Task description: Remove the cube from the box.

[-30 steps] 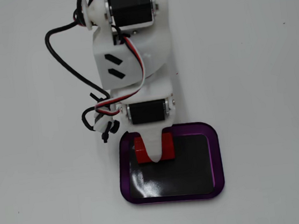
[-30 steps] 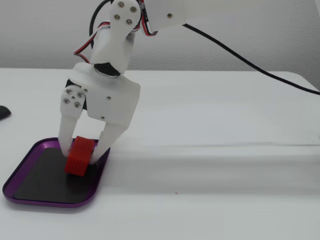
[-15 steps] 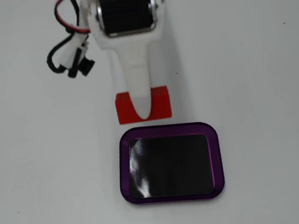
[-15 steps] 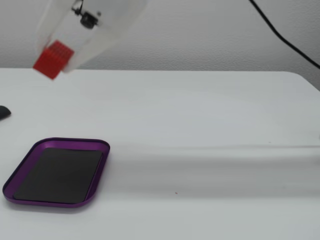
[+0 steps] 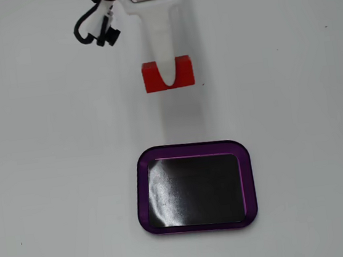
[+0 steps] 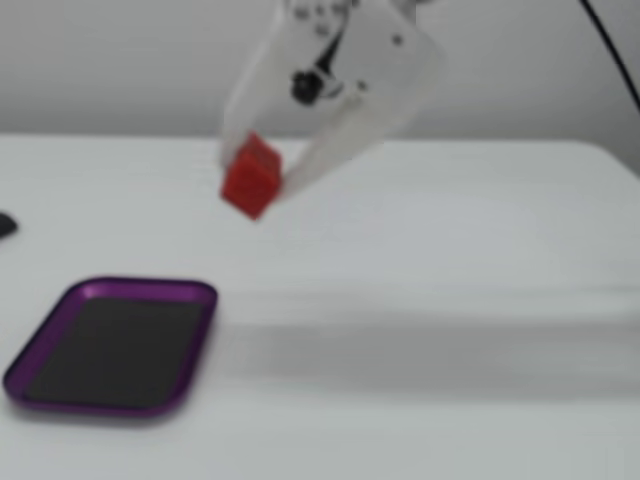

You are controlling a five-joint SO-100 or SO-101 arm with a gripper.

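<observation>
Cube (image 6: 250,176) is what your pincer (image 6: 262,190) holds now: the two white fingers are closed on it, and in the side fixed view it hangs tilted in the air, clear of the table (image 6: 450,300). In the top fixed view one white finger (image 5: 164,48) lies across the middle of the cube (image 5: 182,73), so the grip looks centred on the long side.

Box (image 5: 195,188) is empty; its black floor shows only reflections. The cube is already well apart from the purple rim, between the box and the arm base in the top view. So the removing is mostly done, I think, and what is left is to put the cube down.

To do this well, lower slowly until the tilted cube touches the table, then open the fingers only a little and lift straight up, so the cube does not roll or stick to one finger.

The table around is bare and white on every side. Only the black cable (image 5: 93,26) near the arm base is close; keep away from it.
</observation>
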